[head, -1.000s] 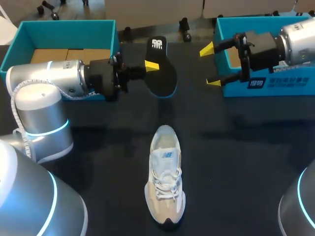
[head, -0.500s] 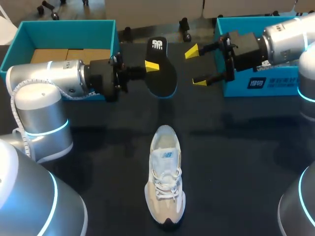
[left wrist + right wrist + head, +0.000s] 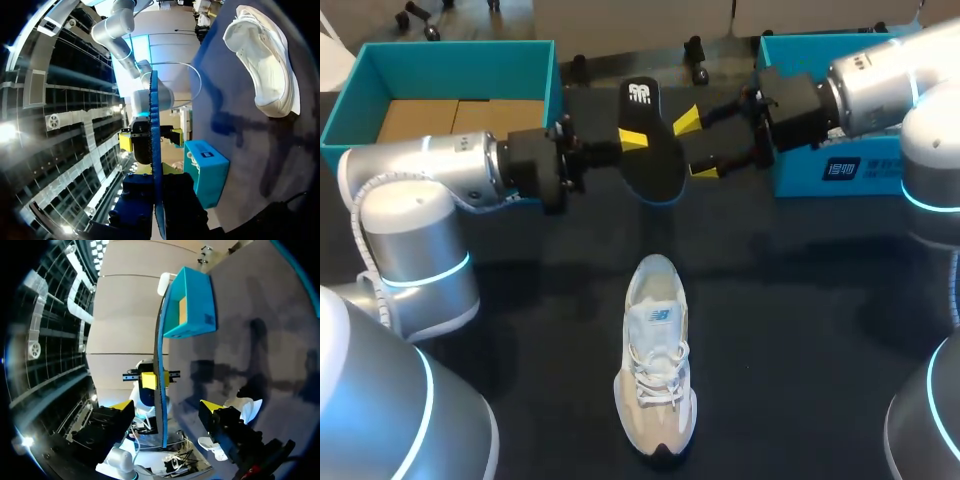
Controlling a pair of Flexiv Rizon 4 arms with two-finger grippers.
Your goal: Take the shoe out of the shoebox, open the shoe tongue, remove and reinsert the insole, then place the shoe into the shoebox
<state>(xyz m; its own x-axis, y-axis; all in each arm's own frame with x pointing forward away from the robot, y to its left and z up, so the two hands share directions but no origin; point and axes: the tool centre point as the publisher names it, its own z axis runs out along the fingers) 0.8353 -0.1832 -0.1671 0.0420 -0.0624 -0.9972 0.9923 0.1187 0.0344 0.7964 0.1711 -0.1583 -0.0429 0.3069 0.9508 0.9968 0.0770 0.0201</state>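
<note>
Between the left tool's point(image 3: 628, 140) clenched fingers sits the insole point(image 3: 652, 150), held off the table point(image 3: 800, 300). The right tool point(image 3: 694, 145) is spread wide to either side of it, not pinching. The insole looks thin, light and bendy, so a grip near its stiffer middle seems best. Below both tools lies the shoe point(image 3: 657, 350). Behind the left tool, the left box point(image 3: 450, 58) holds cardboard point(image 3: 460, 112). The right box point(image 3: 840, 185) hides its contents.
</note>
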